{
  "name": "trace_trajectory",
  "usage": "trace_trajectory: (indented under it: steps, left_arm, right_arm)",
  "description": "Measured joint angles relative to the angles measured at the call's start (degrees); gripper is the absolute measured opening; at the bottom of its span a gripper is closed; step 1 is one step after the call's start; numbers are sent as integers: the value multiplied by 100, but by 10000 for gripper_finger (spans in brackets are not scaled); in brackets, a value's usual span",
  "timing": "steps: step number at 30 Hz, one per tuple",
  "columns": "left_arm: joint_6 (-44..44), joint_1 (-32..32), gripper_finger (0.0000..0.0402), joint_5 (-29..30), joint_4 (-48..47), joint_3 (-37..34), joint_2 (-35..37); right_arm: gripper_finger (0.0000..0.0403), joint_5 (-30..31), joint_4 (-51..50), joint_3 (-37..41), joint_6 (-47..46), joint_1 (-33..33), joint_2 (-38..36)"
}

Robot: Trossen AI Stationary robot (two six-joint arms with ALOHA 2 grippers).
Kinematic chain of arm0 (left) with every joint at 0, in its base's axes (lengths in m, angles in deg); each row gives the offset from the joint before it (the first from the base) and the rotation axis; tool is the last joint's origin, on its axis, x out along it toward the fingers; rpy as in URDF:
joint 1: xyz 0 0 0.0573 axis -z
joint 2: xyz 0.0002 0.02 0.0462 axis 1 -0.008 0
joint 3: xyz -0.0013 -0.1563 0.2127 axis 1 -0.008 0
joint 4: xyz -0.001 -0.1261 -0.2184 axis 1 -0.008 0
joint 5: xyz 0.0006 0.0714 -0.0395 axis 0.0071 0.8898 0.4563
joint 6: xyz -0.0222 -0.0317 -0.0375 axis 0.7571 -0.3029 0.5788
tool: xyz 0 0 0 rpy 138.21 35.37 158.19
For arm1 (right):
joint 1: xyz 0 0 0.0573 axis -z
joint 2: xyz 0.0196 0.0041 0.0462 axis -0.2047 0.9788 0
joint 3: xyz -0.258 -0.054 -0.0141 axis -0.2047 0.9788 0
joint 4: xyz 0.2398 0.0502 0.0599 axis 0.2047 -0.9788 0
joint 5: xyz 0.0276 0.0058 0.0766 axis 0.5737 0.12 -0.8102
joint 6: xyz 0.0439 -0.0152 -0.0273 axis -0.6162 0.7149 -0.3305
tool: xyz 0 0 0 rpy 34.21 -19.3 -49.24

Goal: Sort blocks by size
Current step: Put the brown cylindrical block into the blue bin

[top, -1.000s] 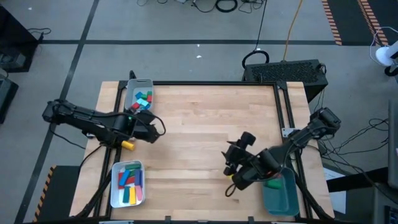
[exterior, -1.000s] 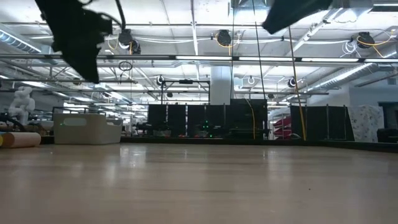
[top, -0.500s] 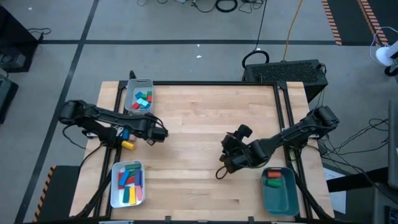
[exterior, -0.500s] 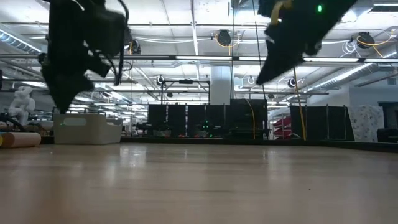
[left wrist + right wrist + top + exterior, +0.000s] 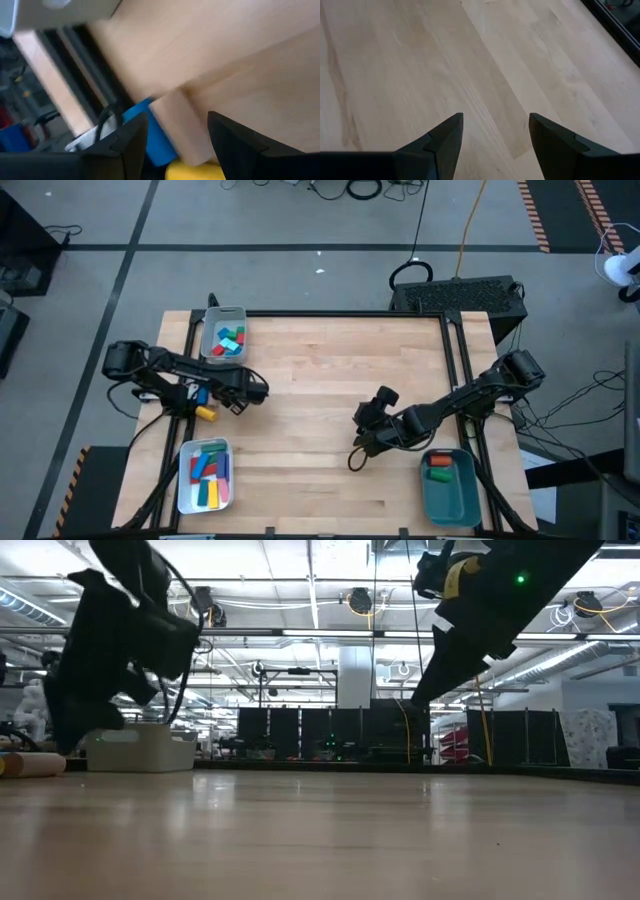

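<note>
Both arms reach low over the surface, left tool [image 5: 258,391] near its left edge, right tool [image 5: 362,416] right of centre, each parted and empty.

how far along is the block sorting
Mostly done: blocks sit in the grey tray, the white tray and the teal tray. Nothing is held; the left gripper and right gripper are open. Left: a yellow block and blue block at the table's left edge.

Left arm's stretched across the left edge of the bench, its tool [image 5: 255,391] pointing down and back toward that edge with the fingers [image 5: 131,145] apart and nothing between them. Right arm reaches in from the right side, bent low, tool [image 5: 362,416] mid-bench, fingers [image 5: 445,140] spread too, also holding nothing.
</note>
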Motion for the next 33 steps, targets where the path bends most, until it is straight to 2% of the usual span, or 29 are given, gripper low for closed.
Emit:
trace_trajectory:
  steps: [9, 15, 25, 33]
  left_arm:
    - [-123, -332, 207, -6, 360, -349, -110]
    - [-129, -443, 207, -209, 733, -707, -226]
    - [-196, -451, 205, -457, 1009, -798, -302]
    - [-317, -319, 142, -467, 1197, -485, -322]
  right_arm:
    - [210, -7, 4, 0, 22, 0, 0]
    - [210, -139, 3, -2, 22, -2, 0]
    - [210, -149, -4, -2, 143, -109, -2]
    - [210, -147, 6, -2, 140, -101, -2]
